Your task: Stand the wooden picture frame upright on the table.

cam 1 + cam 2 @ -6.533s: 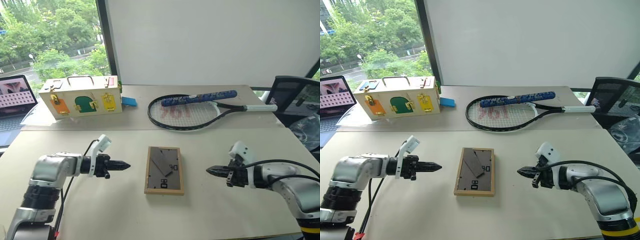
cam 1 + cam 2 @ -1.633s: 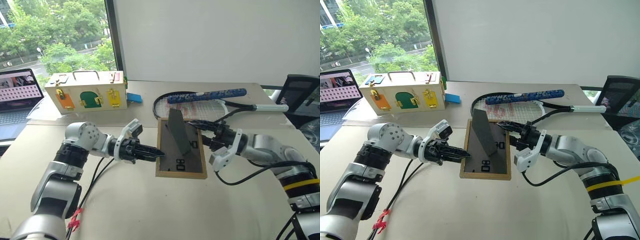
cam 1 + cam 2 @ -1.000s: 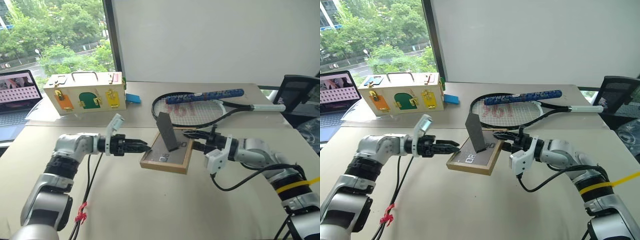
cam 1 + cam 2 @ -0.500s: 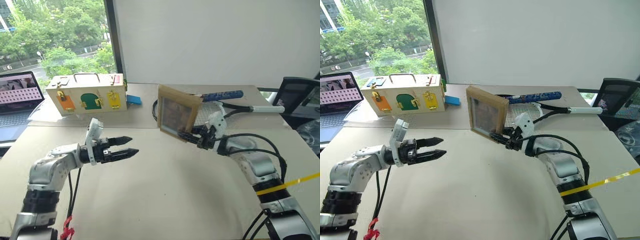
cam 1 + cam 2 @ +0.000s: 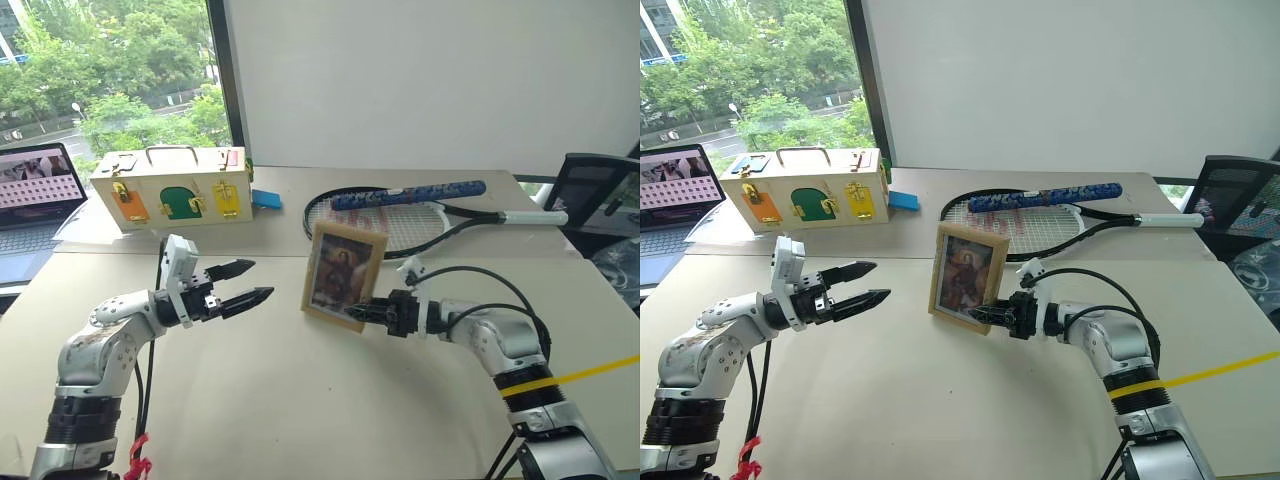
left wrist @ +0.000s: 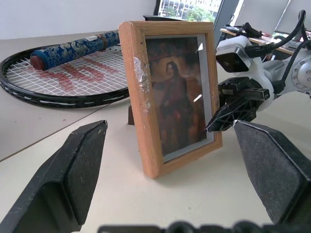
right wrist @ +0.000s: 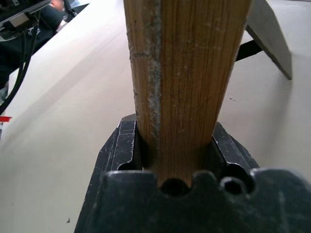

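wooden picture frame [image 5: 343, 276], a light-grained rectangle with glossy portrait, is standing near the seam of the smooth beige table [image 5: 300, 420], risking tipping if the right gripper [image 5: 990, 316] pinching its lower edge lets go carelessly, while the left gripper [image 5: 245, 292] is hovering spread wide.

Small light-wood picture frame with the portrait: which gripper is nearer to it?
Right. The right gripper is shut on the small light-wood picture frame's edge; the left gripper hangs open, apart from it on its other side.

White wall [image 5: 420, 80] behind — window [image 5: 110, 70] w/ green trees, black chair [image 5: 595, 190] at right.
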